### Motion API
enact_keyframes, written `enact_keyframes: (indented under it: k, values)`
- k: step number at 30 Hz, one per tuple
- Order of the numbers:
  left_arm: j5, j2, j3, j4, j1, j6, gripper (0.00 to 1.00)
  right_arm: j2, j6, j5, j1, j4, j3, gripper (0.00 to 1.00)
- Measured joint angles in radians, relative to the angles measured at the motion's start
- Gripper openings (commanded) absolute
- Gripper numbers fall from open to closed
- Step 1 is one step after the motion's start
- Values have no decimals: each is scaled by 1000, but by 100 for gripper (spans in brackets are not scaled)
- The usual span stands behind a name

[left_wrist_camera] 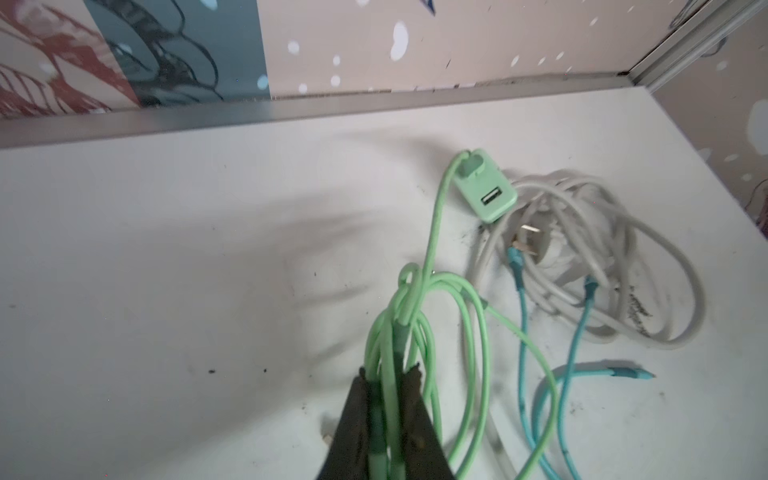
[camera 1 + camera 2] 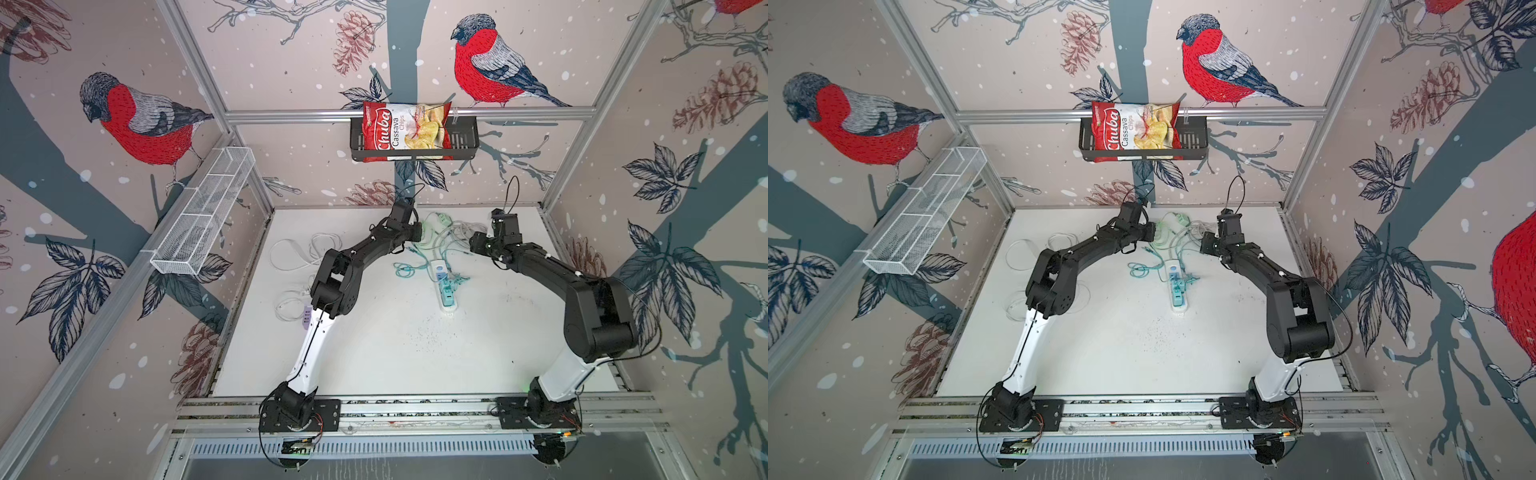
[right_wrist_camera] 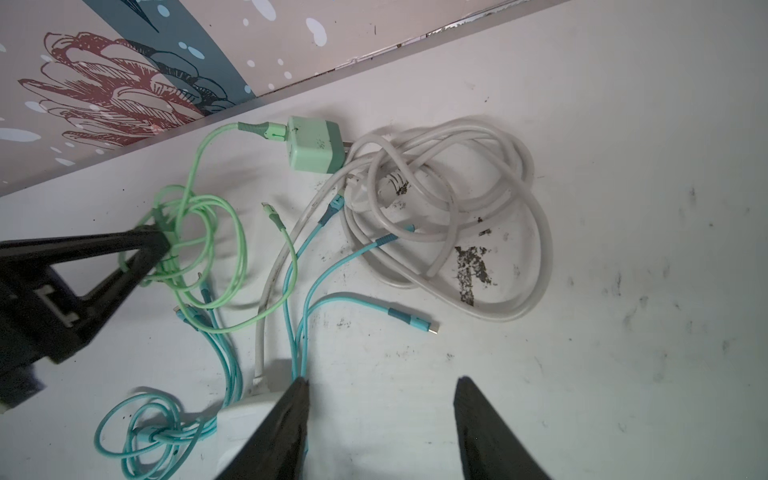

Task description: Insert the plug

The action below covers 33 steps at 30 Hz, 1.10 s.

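Note:
A mint-green charger plug [image 1: 484, 189] [image 3: 316, 143] lies on the white table near the back wall, and its green cable [image 1: 436, 232] runs forward into a looped bundle. My left gripper [image 1: 390, 374] [image 3: 158, 245] is shut on that bundle of green cable, apart from the charger body. The white power strip [image 2: 444, 286] [image 2: 1177, 286] [image 3: 249, 411] lies mid-table with a teal charger [image 2: 448, 291] in it. My right gripper [image 3: 382, 380] hovers open over bare table beside the strip, holding nothing.
A coil of thick white cord [image 3: 449, 199] with a pronged end [image 1: 528, 241] lies against the green charger. Teal cables [image 3: 332, 299] spread from the strip. White cables [image 2: 299, 257] lie at the left. A black basket with a chips bag [image 2: 407, 131] hangs on the back wall.

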Motion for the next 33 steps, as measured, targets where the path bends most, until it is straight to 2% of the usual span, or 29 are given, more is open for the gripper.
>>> enact_keyframes:
  k: [8, 20, 29, 33]
  values:
    - [-42, -183, -153, 114, -8, 33, 0, -32, 0, 0, 0, 9, -37, 57]
    - [-93, -437, -363, 182, -25, 85, 0, -66, 1, 0, 8, 13, -74, 57]
    - [-127, -711, -617, 195, -35, 93, 0, -112, 1, 3, 38, 15, -101, 57]
    - [-151, -843, -775, 190, -44, 90, 0, -128, 2, 6, 75, 15, -117, 57]
